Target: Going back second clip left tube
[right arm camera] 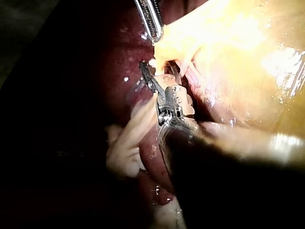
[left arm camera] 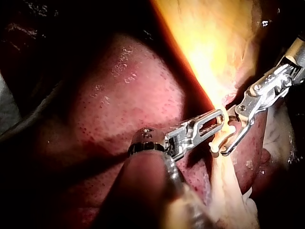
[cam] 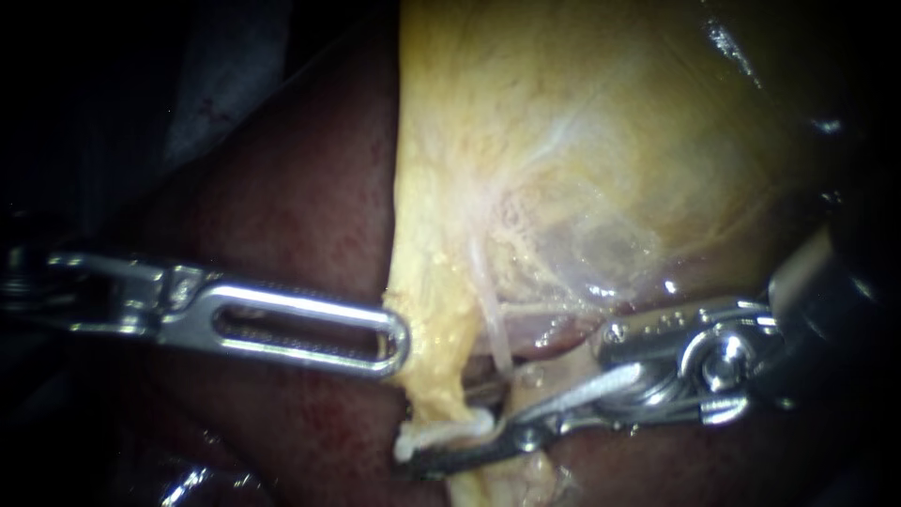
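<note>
1. Right instrument (cam: 474, 434), coming in from 3 o'clock: its jaws stand wide apart, and the left wrist view shows the gap. The white clip (cam: 434, 435) lies at their tips, though whether either jaw touches it is hard to tell.
2. The clip sits across the left tube (cam: 436, 376), a yellow strand, near 6 o'clock in the endoscope view.
3. Raised marks (cam: 668, 319) on the right instrument's body are too small to read.
4. Left instrument (cam: 396, 338) reaches in from 9 o'clock. Its slotted tip touches the strand's edge — whether it grips, I cannot tell.
5. The gallbladder (cam: 610, 141) fills 12 to 2 o'clock — the liver (cam: 300, 188) lies toward 10 o'clock.
</note>
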{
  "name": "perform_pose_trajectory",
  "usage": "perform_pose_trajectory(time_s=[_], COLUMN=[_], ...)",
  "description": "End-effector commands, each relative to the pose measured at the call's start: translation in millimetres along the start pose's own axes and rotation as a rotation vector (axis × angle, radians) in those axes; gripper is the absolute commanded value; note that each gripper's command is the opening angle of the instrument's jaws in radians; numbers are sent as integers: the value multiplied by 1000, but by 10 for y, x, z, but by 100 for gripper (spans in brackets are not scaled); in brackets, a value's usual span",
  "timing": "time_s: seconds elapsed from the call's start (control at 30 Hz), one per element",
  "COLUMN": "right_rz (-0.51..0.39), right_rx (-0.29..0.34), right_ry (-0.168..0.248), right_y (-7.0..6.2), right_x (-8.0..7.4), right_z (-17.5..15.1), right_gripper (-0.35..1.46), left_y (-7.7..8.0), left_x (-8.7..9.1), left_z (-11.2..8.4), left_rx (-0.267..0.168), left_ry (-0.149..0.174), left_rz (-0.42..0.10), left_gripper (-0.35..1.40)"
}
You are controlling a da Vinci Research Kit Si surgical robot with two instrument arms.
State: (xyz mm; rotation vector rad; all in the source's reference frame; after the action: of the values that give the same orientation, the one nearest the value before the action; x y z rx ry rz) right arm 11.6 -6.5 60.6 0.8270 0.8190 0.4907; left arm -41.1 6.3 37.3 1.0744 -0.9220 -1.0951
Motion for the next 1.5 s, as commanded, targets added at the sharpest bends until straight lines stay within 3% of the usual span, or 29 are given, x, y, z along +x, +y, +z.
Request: perform_pose_trajectory(time_s=[0.03,0.43,0.73,0.93,1.23,1.5], right_rz=[-9,-9,-20,-28,-60,-66], right_rx=[0,5,-15,-27,-84,-109], right_ry=[0,4,39,85,123,142], right_y=[0,-6,-12,-11,-6,-5], right_x=[0,5,10,11,29,27], right_z=[0,-23,-81,-127,-200,-223], right_gripper=[51,53,52,52,52,52], left_y=[0,2,7,10,17,18], left_x=[0,-1,-1,-2,-4,-5], left_z=[0,0,2,2,5,8], left_rx=[0,0,-2,-2,-4,-6], left_ry=[0,1,0,0,-1,-3], left_rz=[0,0,2,3,5,5], left_gripper=[-35,-35,-35,-35,-35,-35])
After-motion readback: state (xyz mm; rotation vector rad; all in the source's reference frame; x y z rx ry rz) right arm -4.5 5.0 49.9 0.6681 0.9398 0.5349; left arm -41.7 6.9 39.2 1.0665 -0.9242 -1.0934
